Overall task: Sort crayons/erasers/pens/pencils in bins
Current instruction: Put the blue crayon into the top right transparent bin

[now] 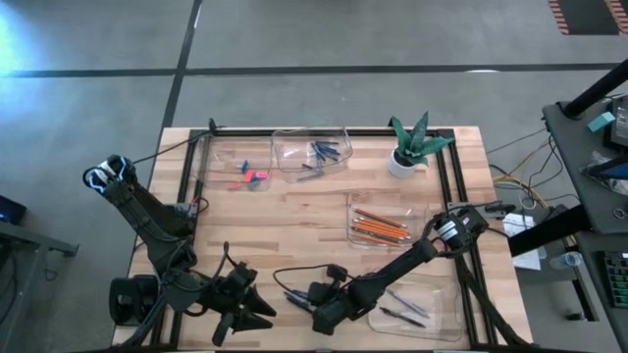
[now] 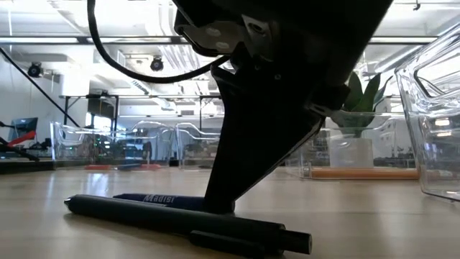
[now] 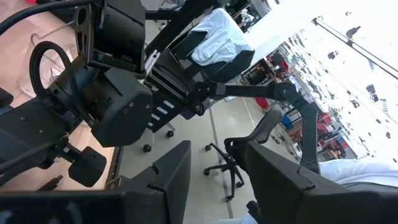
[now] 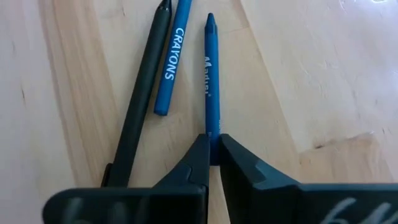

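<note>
Blue crayon between shut right jaws

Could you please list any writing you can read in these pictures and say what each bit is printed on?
"CRAYONS": on the loose blue crayon beside the black pen.
Lettering on the crayon pinched in the right gripper: too blurred to read for sure.
White print on the crayon behind the pen in the low view: not legible.
</note>
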`<state>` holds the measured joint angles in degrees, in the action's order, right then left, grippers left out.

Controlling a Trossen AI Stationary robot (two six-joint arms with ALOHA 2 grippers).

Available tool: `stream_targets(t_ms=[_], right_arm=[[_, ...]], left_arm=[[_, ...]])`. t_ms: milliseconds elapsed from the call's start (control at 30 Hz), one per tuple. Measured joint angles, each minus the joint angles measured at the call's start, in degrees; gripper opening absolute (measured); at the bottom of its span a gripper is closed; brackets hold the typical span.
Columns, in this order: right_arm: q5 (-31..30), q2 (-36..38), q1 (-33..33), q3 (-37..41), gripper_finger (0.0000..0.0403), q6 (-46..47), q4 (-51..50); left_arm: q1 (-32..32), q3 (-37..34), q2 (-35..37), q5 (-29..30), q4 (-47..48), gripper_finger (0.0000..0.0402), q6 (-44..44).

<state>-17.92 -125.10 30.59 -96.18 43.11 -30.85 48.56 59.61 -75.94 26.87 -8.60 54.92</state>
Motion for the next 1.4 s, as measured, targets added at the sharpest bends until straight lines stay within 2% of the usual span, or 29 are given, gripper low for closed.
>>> stream_targets(t_ms=[533, 967, 1200, 1400], right_arm=[[-0.1, 3.2, -0.5, -1.0, 0.0009, 0.0, -1.8], [-6.0, 10.5, -3.8, -1.0, 0.0009, -0.7, -14.7], [-9.1, 16.1, -8.9, -1.0, 0.0009, -6.5, -21.1], [-10.4, 20.0, -17.5, -0.8, 0.0009, -16.6, -23.4]], left_arm=[[0.0, 0.0, 1.0, 0.0, 0.0, 0.0141, -0.4], [0.0, 0.2, 3.4, -0.2, -0.4, 0.0141, -5.4], [-0.1, 0.2, 4.8, 0.2, -0.9, 0.0141, -7.9], [-0.2, 0.3, 5.6, 1.9, -4.3, 0.0141, -12.9]])
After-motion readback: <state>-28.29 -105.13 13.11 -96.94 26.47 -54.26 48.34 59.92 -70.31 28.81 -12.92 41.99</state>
